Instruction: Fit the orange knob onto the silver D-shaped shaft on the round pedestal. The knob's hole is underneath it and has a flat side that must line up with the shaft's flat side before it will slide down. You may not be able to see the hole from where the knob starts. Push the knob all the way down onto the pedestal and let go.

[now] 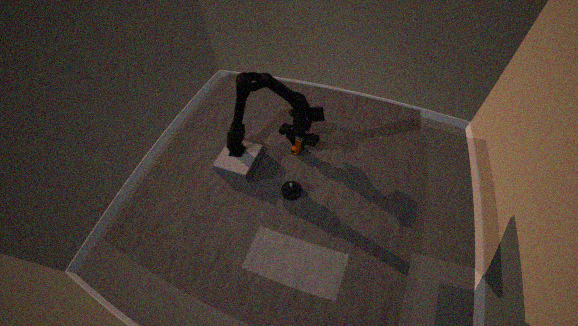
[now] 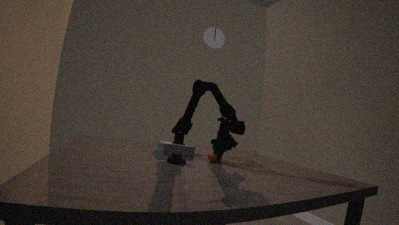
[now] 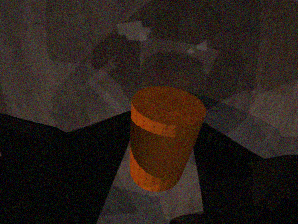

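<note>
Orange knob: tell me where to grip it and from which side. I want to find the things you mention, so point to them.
Grip the orange cylindrical knob [image 1: 296, 147] [image 2: 212, 158] [image 3: 165, 140] by its curved side, across its width, probably best from above. Its round end and long straight wall show between the end effector's [image 1: 299, 145] [image 2: 215, 159] [image 3: 162, 145] dark fingers, which already hold it that way.

Pretty dim in there, grainy too. Long shadows stretched across the counter [image 1: 200, 210] [image 2: 114, 186], whose edges looked bowed, and the arm was nearly black.
</note>
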`<control>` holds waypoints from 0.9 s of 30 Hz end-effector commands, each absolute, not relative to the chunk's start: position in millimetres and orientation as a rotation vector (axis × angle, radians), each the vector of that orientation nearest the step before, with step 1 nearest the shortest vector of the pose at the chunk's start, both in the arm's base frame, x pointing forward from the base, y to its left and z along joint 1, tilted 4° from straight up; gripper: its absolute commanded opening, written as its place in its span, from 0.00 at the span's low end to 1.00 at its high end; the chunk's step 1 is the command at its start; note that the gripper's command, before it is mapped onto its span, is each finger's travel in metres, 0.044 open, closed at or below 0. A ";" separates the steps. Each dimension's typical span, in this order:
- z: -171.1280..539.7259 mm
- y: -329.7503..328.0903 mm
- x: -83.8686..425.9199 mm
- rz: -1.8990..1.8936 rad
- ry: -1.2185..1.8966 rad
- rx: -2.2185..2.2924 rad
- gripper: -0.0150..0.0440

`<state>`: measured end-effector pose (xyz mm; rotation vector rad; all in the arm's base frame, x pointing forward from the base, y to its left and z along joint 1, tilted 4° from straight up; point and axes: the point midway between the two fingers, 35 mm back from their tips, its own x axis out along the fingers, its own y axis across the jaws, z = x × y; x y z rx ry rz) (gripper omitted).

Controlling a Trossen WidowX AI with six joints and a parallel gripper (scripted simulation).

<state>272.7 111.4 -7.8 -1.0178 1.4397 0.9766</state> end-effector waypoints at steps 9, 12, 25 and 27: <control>-0.5 101.5 270.0 1.048 1.279 -0.897 0.56; 1.0 98.6 269.3 1.064 1.237 -0.866 0.56; 5.5 85.6 265.5 1.125 1.056 -0.732 0.56; 5.9 83.5 264.9 1.134 1.028 -0.711 0.56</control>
